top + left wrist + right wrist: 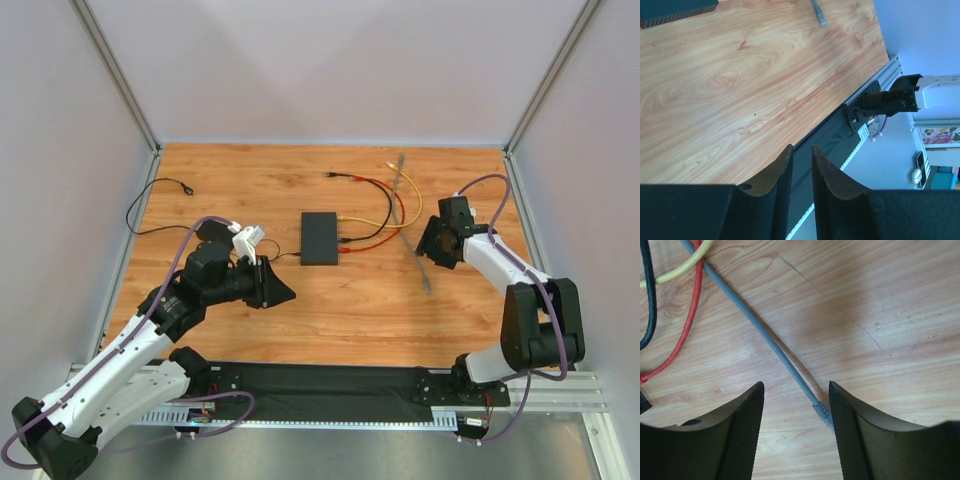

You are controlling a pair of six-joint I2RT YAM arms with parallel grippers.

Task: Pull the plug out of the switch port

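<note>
**Operator B:** Where does the switch lie from each arm?

**Operator A:** I read the switch [320,238] at the middle of the table [250,330], with its long axis near-to-far and its socket edge facing right. The right gripper [796,390] stands off that edge, near but apart. The left gripper [802,150] sits off the near-left corner, away from the sockets. I judge the right arm the better placed, with the plugs drawing out rightward.

**Operator B:** Finger state?

**Operator A:** The right fingers are spread and hold nothing. The free plug [823,411] of the grey cable [765,335] lies on the wood between them. The left fingers are almost together, with nothing in the thin slit between them.

**Operator B:** What do the sockets hold?

**Operator A:** The yellow lead [675,271], black lead [647,300] and red lead [687,325] run into the socket edge. I cannot tell which ports.
</note>
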